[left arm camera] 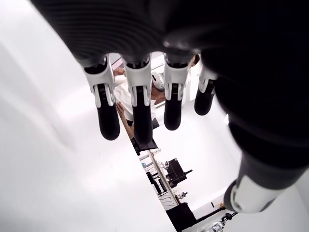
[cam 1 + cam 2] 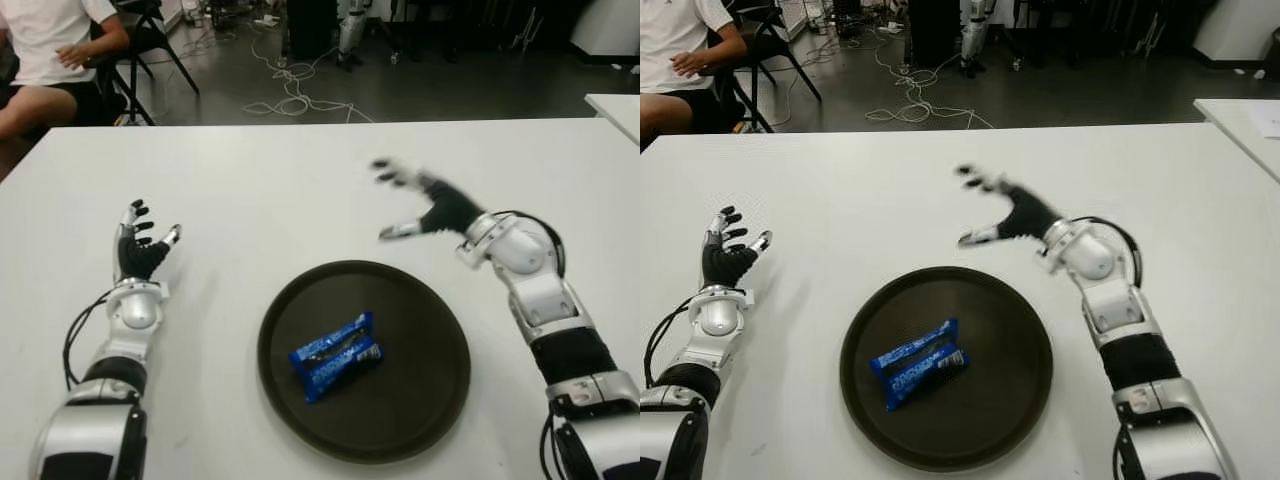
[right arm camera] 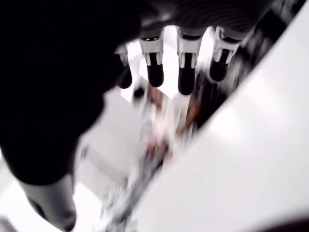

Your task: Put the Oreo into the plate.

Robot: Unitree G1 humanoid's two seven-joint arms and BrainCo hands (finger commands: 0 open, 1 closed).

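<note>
A blue Oreo packet [image 2: 337,355] lies inside the dark round plate [image 2: 420,400] at the table's front centre. My right hand [image 2: 415,205] hovers open over the table just beyond the plate's far right rim, fingers spread and empty; its own wrist view shows the fingers [image 3: 186,72] extended with nothing between them. At the left of the table, well away from the plate, my left hand [image 2: 142,240] stands open and idle, and its fingers [image 1: 140,111] hold nothing.
The white table [image 2: 300,190] stretches around the plate. A seated person [image 2: 50,60] and a chair are beyond the table's far left corner. Cables [image 2: 290,90] lie on the floor behind. A second white table edge [image 2: 615,110] shows at the far right.
</note>
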